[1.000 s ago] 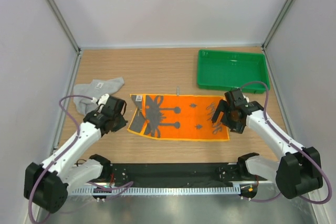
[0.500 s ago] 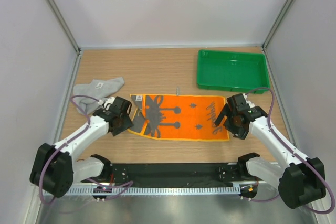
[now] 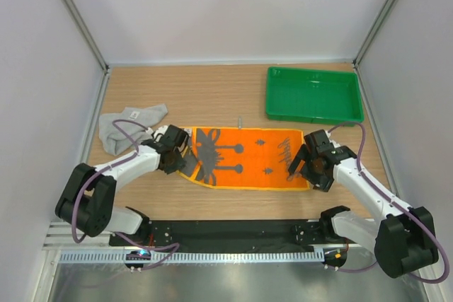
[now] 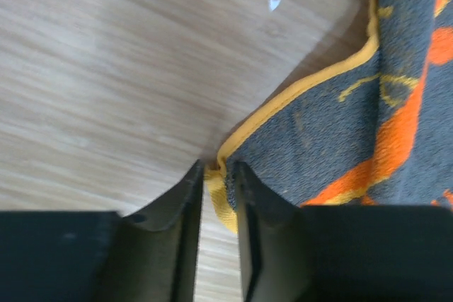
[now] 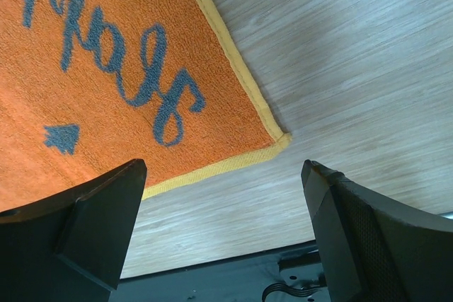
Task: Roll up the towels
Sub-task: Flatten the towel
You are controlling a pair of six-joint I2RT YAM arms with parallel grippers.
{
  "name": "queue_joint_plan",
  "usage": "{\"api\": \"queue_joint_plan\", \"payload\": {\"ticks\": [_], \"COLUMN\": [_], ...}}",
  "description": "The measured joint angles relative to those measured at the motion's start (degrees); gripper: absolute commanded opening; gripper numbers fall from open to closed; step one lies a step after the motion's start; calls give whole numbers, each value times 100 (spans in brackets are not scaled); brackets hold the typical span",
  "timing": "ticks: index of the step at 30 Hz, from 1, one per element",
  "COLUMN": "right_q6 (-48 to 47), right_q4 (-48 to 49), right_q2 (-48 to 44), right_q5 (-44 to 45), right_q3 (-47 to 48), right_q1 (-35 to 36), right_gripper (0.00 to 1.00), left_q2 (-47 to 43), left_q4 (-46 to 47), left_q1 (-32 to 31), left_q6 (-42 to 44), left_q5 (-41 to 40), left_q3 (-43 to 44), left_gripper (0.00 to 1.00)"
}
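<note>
Standing in the far right corner of the table (image 3: 212, 97), the green tray (image 3: 311, 116) shows only its own green floor; both of the 2 towels lie outside it on the wood. The orange towel (image 3: 248, 164) is spread flat along the middle of the table, close to the near side of the tray. Its dark prints face up, and its left end is turned over so that the dark grey underside shows. The grey towel (image 3: 124, 126) lies crumpled near the left edge, just behind the left arm and apart from the orange one.

At the orange towel's turned-over left end, the left fingers (image 4: 170, 231) are drawn close together and closing on the yellow-orange hem of that corner. The left wrist view shows the hem between the 2 of them, with the wood of the table beside it.

The right fingers (image 5: 85, 224) are spread wide above the towel's near right corner. In the right wrist view that corner lies flat on the table between them, 1 finger on the cloth side and the other over wood; neither can be seen touching the towel.
</note>
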Motion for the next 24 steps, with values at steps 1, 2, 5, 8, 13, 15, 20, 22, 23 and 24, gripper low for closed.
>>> {"api": "queue_joint_plan", "payload": {"ticks": [1,2,5,8,13,15,20,22,23,24], "right_q6": [0,0,0,0,2,2,2,4,7,15], "right_q4": [11,24,74,127,289,341,374,372,376,376], "right_q2": [15,17,17,17,20,59,157,157,157,157], "right_q5": [-4,-15,-22,-33,-114,-146,-138,-131,-127,-125], "right_q3": [-22,-28,-31,-44,-208,-282,-433,-472,-490,-498], "right_q1": [0,0,0,0,0,0,0,0,0,0], "right_gripper": [99,99,99,97,96,96,90,86,84,79], "left_q2": [55,92,149,138,-50,-365,-1587,-2041,-2194,-2356], "left_q4": [63,136,275,297,-87,-435,-1233,-1502,-1602,-1705], "left_q1": [-15,-26,-42,-55,-66,-66,-68,-68,-68,-68], "left_q6": [20,33,57,70,70,66,-24,-85,-101,-114], "left_q5": [-11,-11,-2,-2,13,-11,-221,-352,-396,-439], "left_q3": [24,42,63,63,63,63,118,142,153,155], "left_gripper": [17,11,0,0,0,0,0,0,0,0]}}
